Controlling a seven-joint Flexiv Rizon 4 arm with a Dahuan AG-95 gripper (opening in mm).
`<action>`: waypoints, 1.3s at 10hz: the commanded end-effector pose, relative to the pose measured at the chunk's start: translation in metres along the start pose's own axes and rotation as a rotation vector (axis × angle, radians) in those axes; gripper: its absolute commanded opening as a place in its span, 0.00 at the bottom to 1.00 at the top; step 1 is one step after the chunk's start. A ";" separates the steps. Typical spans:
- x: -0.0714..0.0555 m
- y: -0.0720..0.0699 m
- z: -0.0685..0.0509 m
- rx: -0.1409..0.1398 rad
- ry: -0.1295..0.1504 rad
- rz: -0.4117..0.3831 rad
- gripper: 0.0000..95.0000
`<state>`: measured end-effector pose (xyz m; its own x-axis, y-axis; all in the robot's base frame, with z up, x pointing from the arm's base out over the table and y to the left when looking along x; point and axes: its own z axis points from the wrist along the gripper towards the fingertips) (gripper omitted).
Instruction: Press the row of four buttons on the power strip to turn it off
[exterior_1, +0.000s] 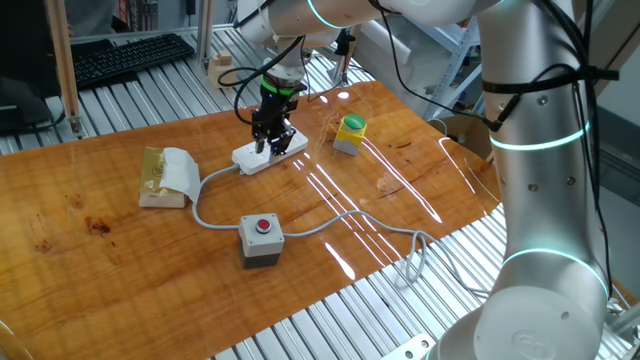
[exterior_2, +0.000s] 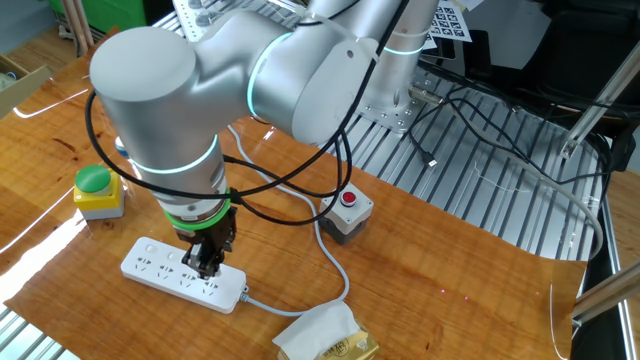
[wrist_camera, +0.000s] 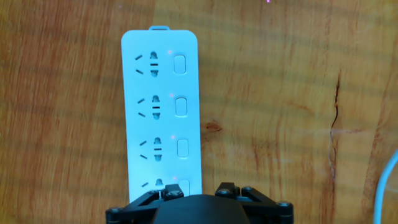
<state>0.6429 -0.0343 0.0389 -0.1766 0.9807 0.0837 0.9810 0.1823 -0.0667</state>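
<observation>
The power strip (wrist_camera: 158, 112) is a long white bar lying flat on the wooden table, also seen in one fixed view (exterior_1: 270, 152) and in the other fixed view (exterior_2: 182, 275). Its four buttons run down its right side in the hand view: three in full (wrist_camera: 181, 63) (wrist_camera: 182, 106) (wrist_camera: 184, 148), the fourth (wrist_camera: 185, 184) partly hidden by a fingertip. A small pink dot shows beside each socket. My gripper (wrist_camera: 199, 190) (exterior_1: 272, 135) (exterior_2: 205, 262) points straight down over the cable end of the strip. It is open and holds nothing. Its left fingertip (wrist_camera: 171, 191) sits over the strip beside the fourth button; contact is unclear.
A grey box with a red round button (exterior_1: 262, 240) stands at the front of the table. A green-capped yellow button (exterior_1: 350, 133) is right of the strip. A tissue packet (exterior_1: 168, 177) lies to its left. The strip's cable (exterior_1: 330, 222) loops across the table to its front edge.
</observation>
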 end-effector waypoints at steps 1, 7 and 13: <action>0.001 -0.004 -0.002 -0.002 -0.003 -0.009 0.40; 0.004 -0.013 -0.004 -0.011 0.000 -0.027 0.40; 0.005 -0.018 0.000 -0.029 0.013 -0.059 0.40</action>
<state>0.6218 -0.0326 0.0425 -0.2389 0.9656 0.1026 0.9696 0.2429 -0.0282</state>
